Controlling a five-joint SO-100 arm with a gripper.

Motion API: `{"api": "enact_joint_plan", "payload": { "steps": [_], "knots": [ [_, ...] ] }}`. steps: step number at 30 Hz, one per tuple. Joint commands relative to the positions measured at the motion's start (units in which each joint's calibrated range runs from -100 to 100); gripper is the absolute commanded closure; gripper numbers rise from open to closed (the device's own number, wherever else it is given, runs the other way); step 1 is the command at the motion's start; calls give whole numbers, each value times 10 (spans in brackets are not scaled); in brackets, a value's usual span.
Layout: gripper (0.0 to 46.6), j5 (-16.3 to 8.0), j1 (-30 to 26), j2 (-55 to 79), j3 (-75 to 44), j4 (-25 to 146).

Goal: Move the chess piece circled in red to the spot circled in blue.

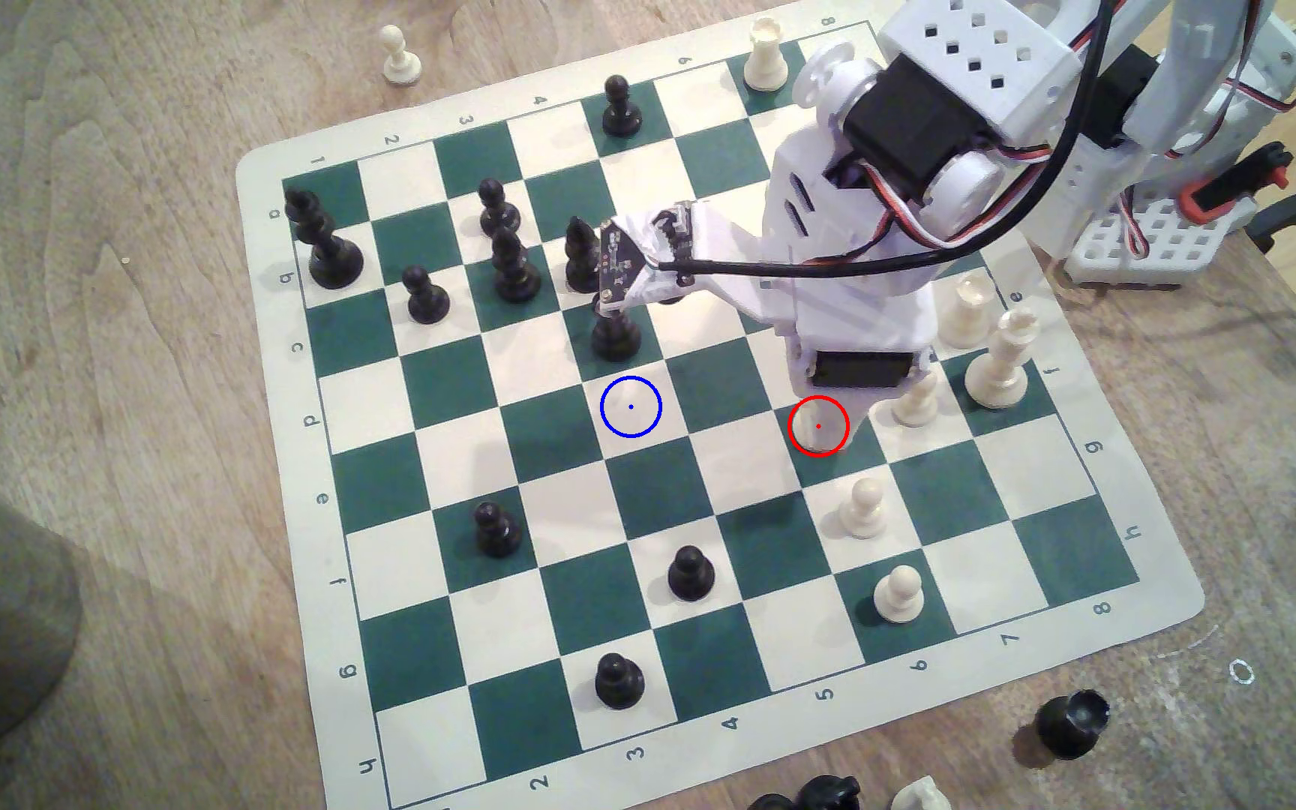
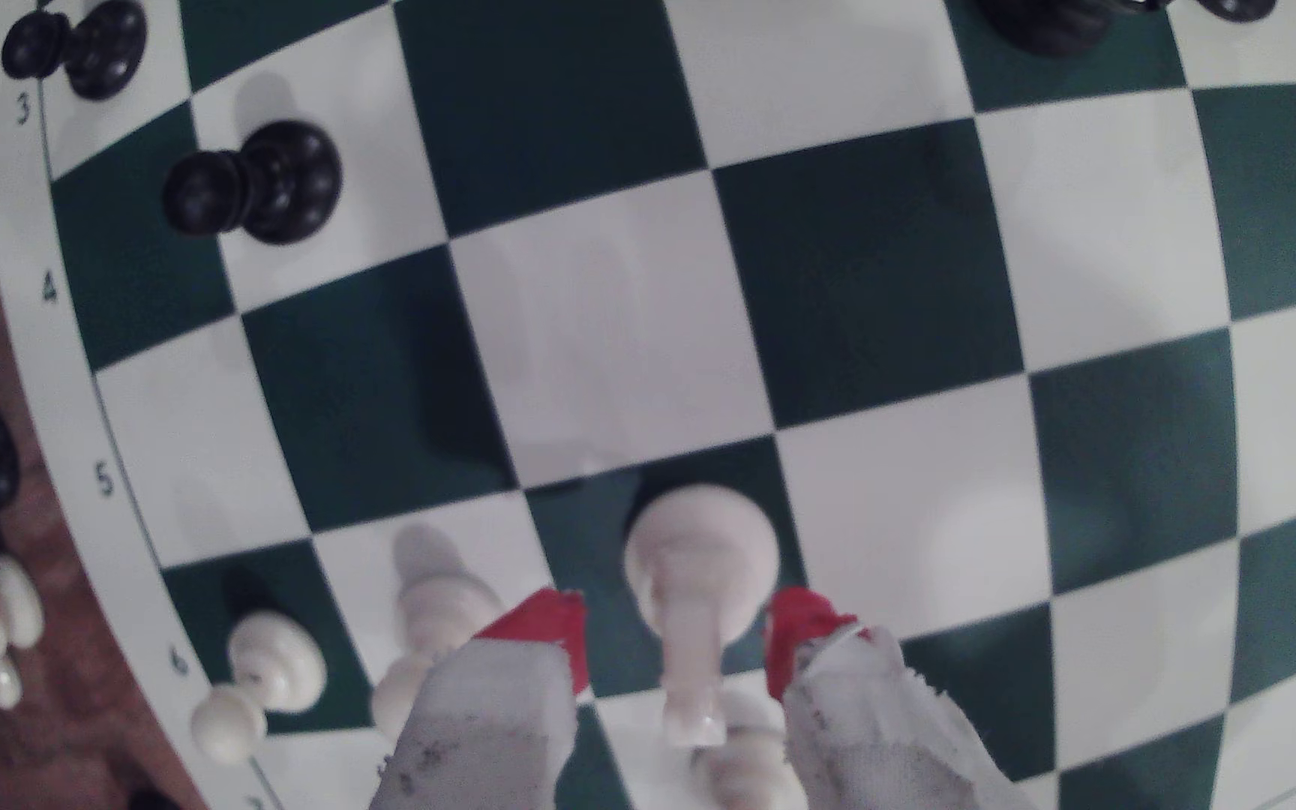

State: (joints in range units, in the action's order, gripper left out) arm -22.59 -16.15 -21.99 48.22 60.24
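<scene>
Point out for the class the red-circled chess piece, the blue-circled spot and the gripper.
the chess piece circled in red [image 2: 699, 553]: wrist view, on its round base.
the spot circled in blue [image 1: 631, 406]: exterior view, on the ring's centre dot.
gripper [image 2: 680, 623]: wrist view, midway between the red fingertips.

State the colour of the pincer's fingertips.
Red, over white cloth-wrapped fingers, clearest in the wrist view.

A worn wooden table [image 1: 123, 257] carries a green-and-cream chess mat [image 1: 411, 685] and several loose cream and black pieces [image 1: 1072, 720].
</scene>
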Motion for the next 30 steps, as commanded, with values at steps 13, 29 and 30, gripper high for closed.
{"api": "enact_joint_plan", "payload": {
  "steps": [13,29,30],
  "knots": [
    [464,2,9,-30,-22,0],
    [464,21,60,17,-294,95],
    [464,22,67,30,-305,95]
  ]
}}
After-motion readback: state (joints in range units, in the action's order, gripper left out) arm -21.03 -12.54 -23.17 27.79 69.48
